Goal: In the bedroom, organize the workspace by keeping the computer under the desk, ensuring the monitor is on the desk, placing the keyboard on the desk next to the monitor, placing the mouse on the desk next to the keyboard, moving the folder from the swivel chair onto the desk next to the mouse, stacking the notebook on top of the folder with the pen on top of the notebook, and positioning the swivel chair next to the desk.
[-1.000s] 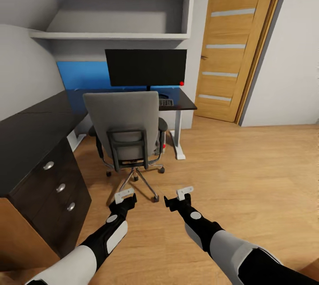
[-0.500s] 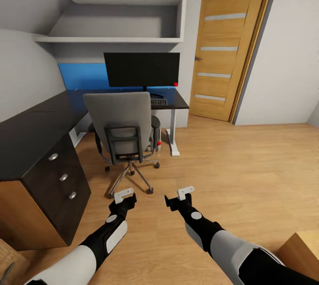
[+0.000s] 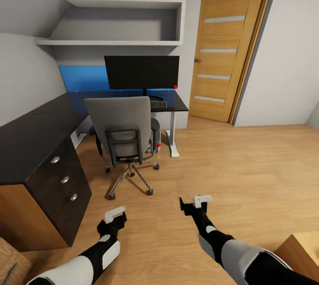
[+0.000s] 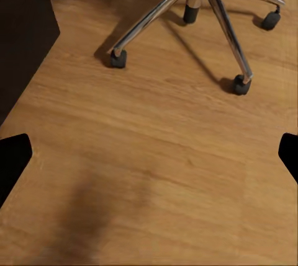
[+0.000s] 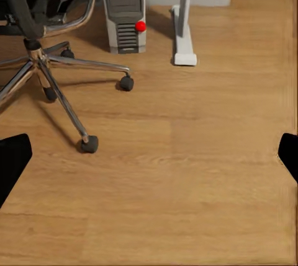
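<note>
The robot stood on the wood floor (image 3: 230, 165) of the bedroom, facing the desk (image 3: 31, 136) and a partly open wooden door (image 3: 223, 50). The swivel chair (image 3: 123, 132) sat on the floor in front of the desk's far wing with its grey back toward the robot, chrome base and casters showing in the left wrist view (image 4: 198, 12) and right wrist view (image 5: 43, 61). The monitor (image 3: 141, 72) stood upright on the far wing of the desk, red dot at its lower right corner. The keyboard (image 3: 158, 104) lay on the desktop below the monitor near that wing's right end, mostly hidden by the chair back. The computer (image 5: 124, 8), a grey tower with a red button, stood on the floor under the desk beside the white desk leg (image 5: 183, 18). The three-drawer pedestal (image 3: 64, 181) with round knobs was near the left arm. The left gripper (image 3: 114, 215) and the right gripper (image 3: 199, 200) both hung over bare floor, fingers spread wide, pinching nothing. Two empty white shelves (image 3: 119, 1) were on the wall above the desk.
</note>
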{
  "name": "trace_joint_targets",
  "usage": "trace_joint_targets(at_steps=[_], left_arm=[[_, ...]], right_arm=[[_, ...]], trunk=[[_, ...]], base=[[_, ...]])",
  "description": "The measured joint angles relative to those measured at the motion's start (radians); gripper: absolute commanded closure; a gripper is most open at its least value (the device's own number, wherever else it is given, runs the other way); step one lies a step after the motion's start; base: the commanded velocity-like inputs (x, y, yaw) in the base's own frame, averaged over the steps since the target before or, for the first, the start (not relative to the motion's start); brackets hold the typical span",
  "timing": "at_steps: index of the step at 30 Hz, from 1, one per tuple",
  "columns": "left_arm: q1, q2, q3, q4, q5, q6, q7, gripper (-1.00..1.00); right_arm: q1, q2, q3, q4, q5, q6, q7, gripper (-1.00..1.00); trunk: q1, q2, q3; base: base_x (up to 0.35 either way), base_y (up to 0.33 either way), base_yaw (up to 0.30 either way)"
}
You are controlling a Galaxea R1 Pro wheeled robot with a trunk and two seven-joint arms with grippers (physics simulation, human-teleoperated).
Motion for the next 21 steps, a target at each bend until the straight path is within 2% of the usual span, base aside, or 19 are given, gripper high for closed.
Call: trace_joint_targets(at_steps=[2,5,7,11,12,13,17,21], left_arm=[[0.001,-0.001,0.002,0.089,0.003,-0.133,-0.003,-1.0],[0.022,-0.005,0.002,0.146,0.006,-0.23,-0.005,-1.0],[0.045,-0.006,0.003,0.155,0.007,-0.248,-0.004,-1.0],[0.134,-0.007,0.004,0.164,0.006,-0.267,-0.004,-1.0],[0.171,-0.007,0.006,0.165,0.006,-0.279,-0.005,-1.0],[0.182,-0.007,0.003,0.165,0.003,-0.287,-0.005,-1.0],[0.26,-0.007,0.004,0.165,0.004,-0.388,-0.007,-1.0],[0.303,-0.003,0.005,0.166,0.003,-0.408,-0.007,-1.0]], right_arm=[[0.028,-0.002,-0.001,0.021,-0.066,-0.055,-0.001,-1.0],[0.079,-0.003,-0.001,0.028,-0.1,-0.09,-0.001,-1.0],[0.099,-0.003,0.0,0.029,-0.105,-0.113,-0.001,-1.0],[0.195,-0.011,-0.001,0.029,-0.11,-0.193,-0.001,-1.0],[0.227,-0.022,-0.004,0.03,-0.112,-0.237,-0.001,-1.0],[0.237,-0.026,-0.001,0.03,-0.11,-0.248,-0.001,-1.0],[0.316,-0.061,-0.003,0.031,-0.115,-0.309,-0.002,-1.0],[0.373,-0.076,-0.002,0.031,-0.114,-0.352,-0.002,-1.0]], trunk=[[-0.008,0.014,0.006],[-0.019,0.035,0.016],[-0.027,0.049,0.022],[-0.042,0.077,0.034],[-0.046,0.084,0.037],[-0.05,0.091,0.041],[-0.065,0.119,0.053],[-0.081,0.147,0.066]], base=[[0.0,0.0,0.0],[0.0,0.0,0.0],[0.0,0.0,0.0],[0.0,0.0,0.0],[0.0,0.0,0.0],[0.0,0.0,0.0],[0.0,0.0,0.0],[0.0,0.0,0.0]])
